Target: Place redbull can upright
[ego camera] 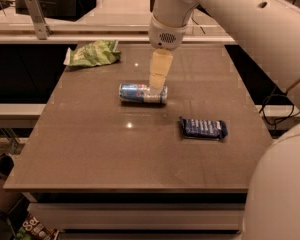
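over the table [115,154], the tool [157,86] is at the lying redbull can [137,92], grip unclear.

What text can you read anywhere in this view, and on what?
Nothing reads clearly.
On the redbull can, lying on its side: print blurred.
On the dark-blue wrapper: white lettering, too blurred.
On the green bag: unreadable.
On the tool, at the can's end nearer the wrapper: no text.

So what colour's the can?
The redbull can is blue and silver, camera view; gripper over one end.
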`<state>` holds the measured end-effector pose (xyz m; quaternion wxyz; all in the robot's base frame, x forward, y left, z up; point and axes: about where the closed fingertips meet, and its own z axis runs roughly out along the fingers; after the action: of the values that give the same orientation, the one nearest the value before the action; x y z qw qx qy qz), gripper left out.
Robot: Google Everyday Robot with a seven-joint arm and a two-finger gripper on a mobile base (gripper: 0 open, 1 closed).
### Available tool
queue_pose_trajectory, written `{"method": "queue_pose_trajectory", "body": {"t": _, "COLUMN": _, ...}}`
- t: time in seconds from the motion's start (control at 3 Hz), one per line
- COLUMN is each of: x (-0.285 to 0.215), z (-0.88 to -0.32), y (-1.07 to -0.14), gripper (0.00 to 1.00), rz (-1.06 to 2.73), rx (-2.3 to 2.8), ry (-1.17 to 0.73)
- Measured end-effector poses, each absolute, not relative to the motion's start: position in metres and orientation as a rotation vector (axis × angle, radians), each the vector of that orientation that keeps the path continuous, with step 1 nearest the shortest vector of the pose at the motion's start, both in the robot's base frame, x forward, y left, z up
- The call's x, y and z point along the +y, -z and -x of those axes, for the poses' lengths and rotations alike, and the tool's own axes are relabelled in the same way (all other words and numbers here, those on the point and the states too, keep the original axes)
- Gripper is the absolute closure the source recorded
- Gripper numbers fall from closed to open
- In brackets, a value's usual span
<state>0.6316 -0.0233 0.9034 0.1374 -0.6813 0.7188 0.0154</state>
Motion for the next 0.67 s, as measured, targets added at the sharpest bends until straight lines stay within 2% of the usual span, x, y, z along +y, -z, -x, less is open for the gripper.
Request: {"method": "queue_pose_trajectory", "body": {"t": 0.67, "x": -0.0057, "z": -0.6303, "y": -0.8878, "gripper": 0.00, "rz": 2.006, "rx": 2.124, "ry": -0.009}}
